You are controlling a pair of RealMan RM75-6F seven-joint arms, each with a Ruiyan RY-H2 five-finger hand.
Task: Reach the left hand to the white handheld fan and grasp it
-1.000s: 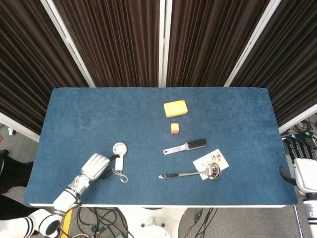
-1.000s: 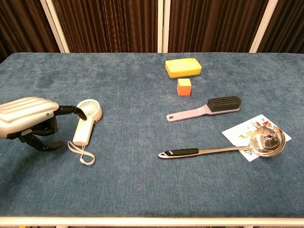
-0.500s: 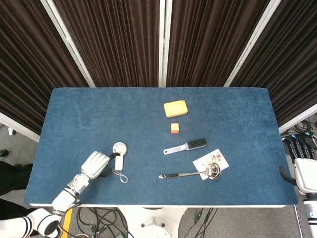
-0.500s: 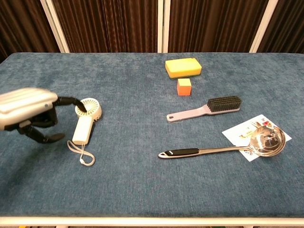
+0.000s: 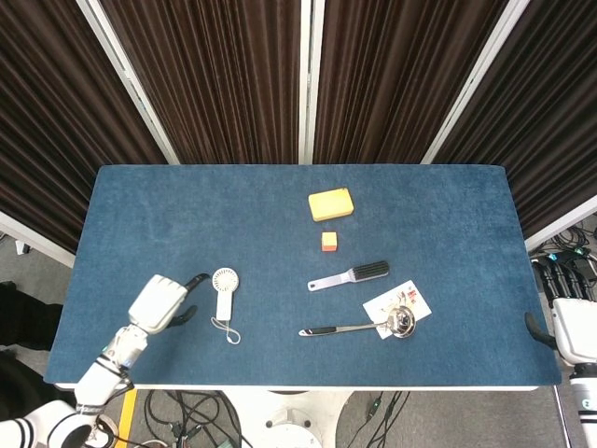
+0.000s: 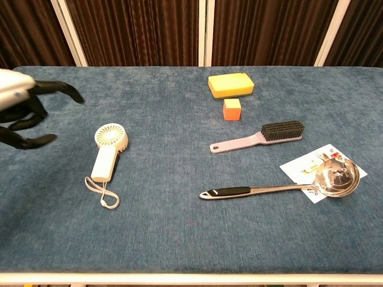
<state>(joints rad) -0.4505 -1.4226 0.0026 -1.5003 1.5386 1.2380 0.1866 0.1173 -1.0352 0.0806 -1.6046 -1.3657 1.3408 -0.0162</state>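
The white handheld fan (image 5: 223, 292) lies flat on the blue table (image 5: 280, 205), round head toward the far side, wrist cord trailing toward the front; it also shows in the chest view (image 6: 109, 150). My left hand (image 5: 159, 302) hovers to the fan's left, raised off the table, fingers spread and holding nothing. In the chest view that hand (image 6: 21, 110) is at the left edge, well apart from the fan. My right hand (image 5: 550, 280) hangs off the table's right edge; its fingers are open and hold nothing.
A yellow sponge (image 6: 231, 85) and an orange cube (image 6: 231, 109) sit toward the far middle. A grey brush (image 6: 257, 137), a steel ladle (image 6: 287, 183) and a printed card (image 6: 311, 165) lie to the right.
My left hand has lifted and drawn back to the left, away from the fan it was touching. The fan stays put on the table.
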